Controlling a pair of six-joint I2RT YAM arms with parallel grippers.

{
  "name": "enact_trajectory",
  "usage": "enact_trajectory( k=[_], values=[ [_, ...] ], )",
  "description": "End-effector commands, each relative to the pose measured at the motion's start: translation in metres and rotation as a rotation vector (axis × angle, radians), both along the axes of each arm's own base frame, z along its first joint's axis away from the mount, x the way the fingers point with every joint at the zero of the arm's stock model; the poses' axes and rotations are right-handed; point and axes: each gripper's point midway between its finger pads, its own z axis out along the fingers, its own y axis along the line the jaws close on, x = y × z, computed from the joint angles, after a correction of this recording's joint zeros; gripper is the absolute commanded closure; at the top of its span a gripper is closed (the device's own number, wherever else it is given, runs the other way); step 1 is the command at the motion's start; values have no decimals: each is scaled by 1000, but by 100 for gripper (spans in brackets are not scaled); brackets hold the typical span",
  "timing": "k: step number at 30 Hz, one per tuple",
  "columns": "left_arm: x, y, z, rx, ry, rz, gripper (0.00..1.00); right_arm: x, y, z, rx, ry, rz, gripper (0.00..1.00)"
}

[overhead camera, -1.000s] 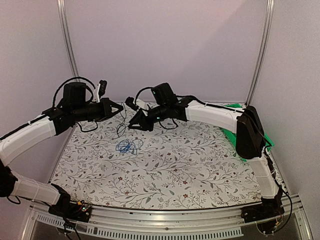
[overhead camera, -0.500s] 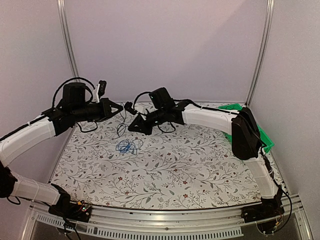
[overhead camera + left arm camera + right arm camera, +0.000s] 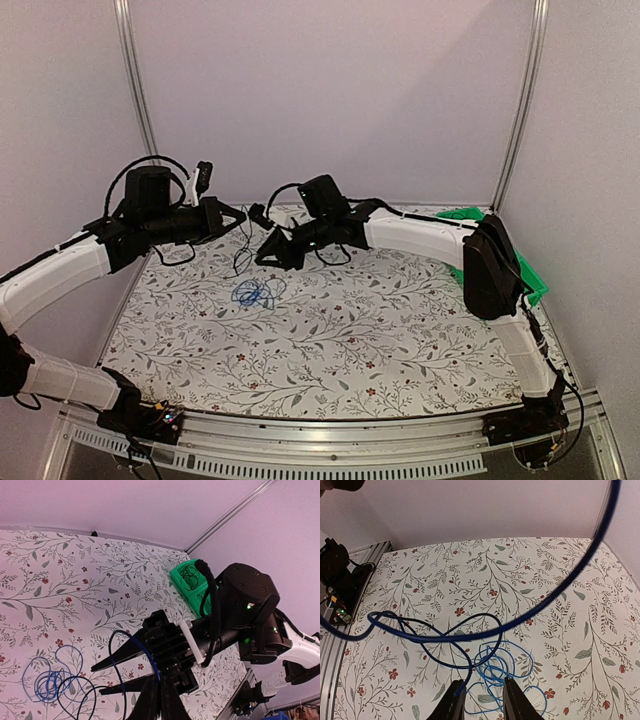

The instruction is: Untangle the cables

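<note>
A loose coil of light blue cable [image 3: 258, 293] lies on the floral table, left of centre. A separate dark blue cable [image 3: 131, 641] hangs in loops from my left gripper [image 3: 161, 681], which is shut on it above the table. My left gripper [image 3: 243, 213] hangs just left of my right gripper [image 3: 262, 257]. In the right wrist view my right gripper [image 3: 485, 687] stands open above the coil [image 3: 507, 672]. A free end of the dark blue cable [image 3: 462, 684] lies against its left finger. The dark blue cable [image 3: 75, 700] hangs above the table by the coil.
A green bin [image 3: 500, 255] sits at the back right edge of the table; black cables lie in it [image 3: 190, 577]. Metal frame posts [image 3: 135, 90] stand at the back corners. The arms' own thick black cable loops [image 3: 150, 165] arch over both wrists.
My right arm has lowered its gripper a little. The left arm and the coil have stayed put.
</note>
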Motion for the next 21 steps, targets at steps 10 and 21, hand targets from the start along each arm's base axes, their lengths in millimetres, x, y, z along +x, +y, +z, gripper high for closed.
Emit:
enact_trajectory(
  k=[10, 21],
  values=[
    [-1, -4, -3, -13, -2, -15, 100, -5, 7, 31, 49, -34, 8, 74],
    [0, -7, -5, -18, 2, -21, 100, -6, 7, 39, 61, -27, 4, 87]
  ],
)
